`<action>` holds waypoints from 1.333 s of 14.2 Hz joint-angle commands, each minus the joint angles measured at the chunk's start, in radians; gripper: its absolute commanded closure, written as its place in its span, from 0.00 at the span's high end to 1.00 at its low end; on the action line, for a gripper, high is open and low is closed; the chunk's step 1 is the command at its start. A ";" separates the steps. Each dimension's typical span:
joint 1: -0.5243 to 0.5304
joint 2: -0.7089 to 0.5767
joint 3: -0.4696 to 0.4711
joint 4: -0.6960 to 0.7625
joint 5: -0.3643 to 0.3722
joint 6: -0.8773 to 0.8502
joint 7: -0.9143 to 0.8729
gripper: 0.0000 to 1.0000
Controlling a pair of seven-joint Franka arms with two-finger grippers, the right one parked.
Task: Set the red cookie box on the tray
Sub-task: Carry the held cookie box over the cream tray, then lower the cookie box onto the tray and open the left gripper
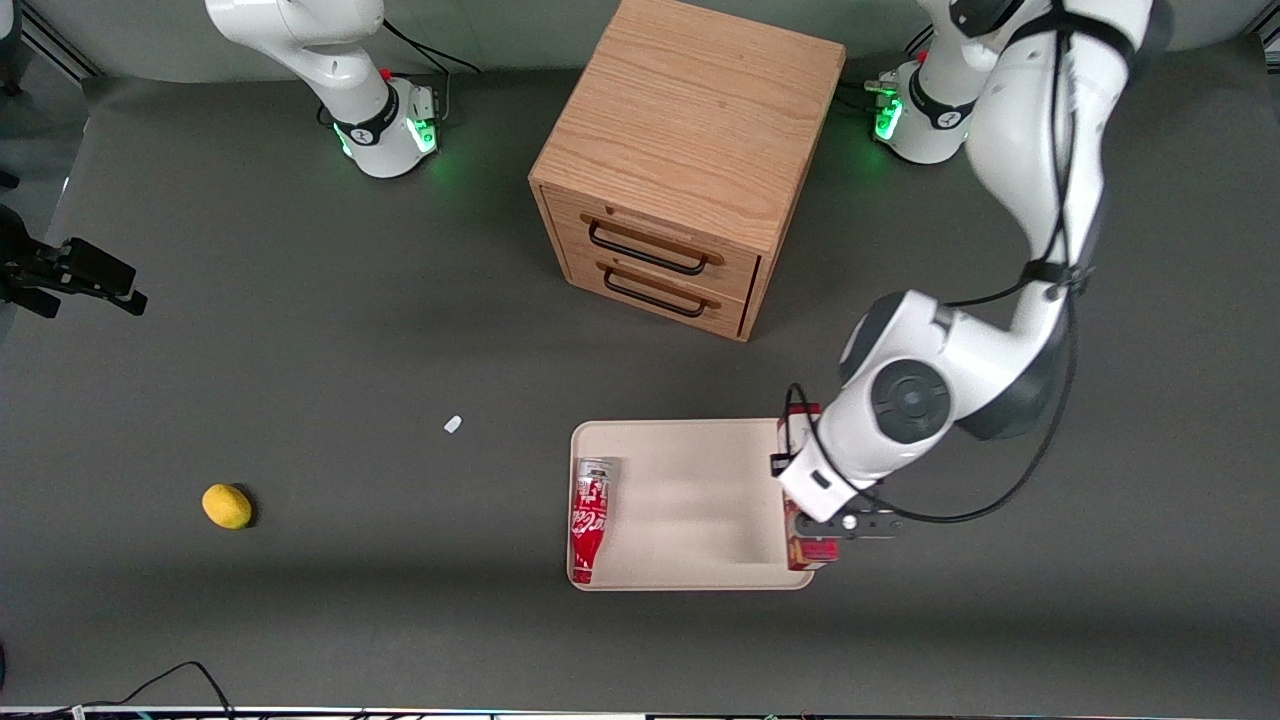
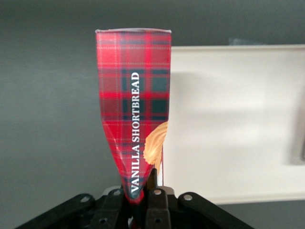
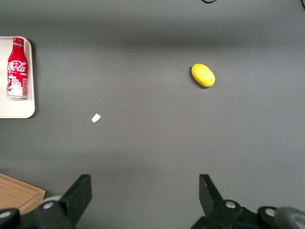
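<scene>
The red cookie box, in red tartan with "VANILLA SHORTBREAD" lettering and a cookie picture, is pinched at its middle by my left gripper, which is shut on it. In the front view the box runs along the rim of the beige tray at the working arm's end, with the gripper and wrist covering its middle. The wrist view shows the box straddling that rim, partly over the tray and partly over the grey table. I cannot tell whether it touches the tray.
A red Coca-Cola bottle-shaped can lies in the tray along its rim toward the parked arm's end. A wooden two-drawer cabinet stands farther from the front camera. A yellow lemon and a small white scrap lie toward the parked arm's end.
</scene>
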 commanded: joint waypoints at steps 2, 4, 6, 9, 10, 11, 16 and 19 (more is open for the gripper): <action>-0.032 0.086 0.020 0.055 0.043 0.059 -0.027 0.00; -0.038 0.102 0.031 0.055 0.058 0.071 -0.024 0.00; -0.038 0.106 0.037 0.053 0.058 0.071 -0.022 0.00; -0.038 0.106 0.045 0.037 0.057 0.073 -0.028 0.00; -0.038 0.105 0.043 0.032 0.054 0.073 -0.028 0.00; -0.038 0.105 0.043 0.032 0.050 0.071 -0.028 0.00; -0.036 0.100 0.045 0.023 0.060 0.073 -0.025 1.00; -0.029 0.086 0.043 0.020 0.050 0.073 -0.028 1.00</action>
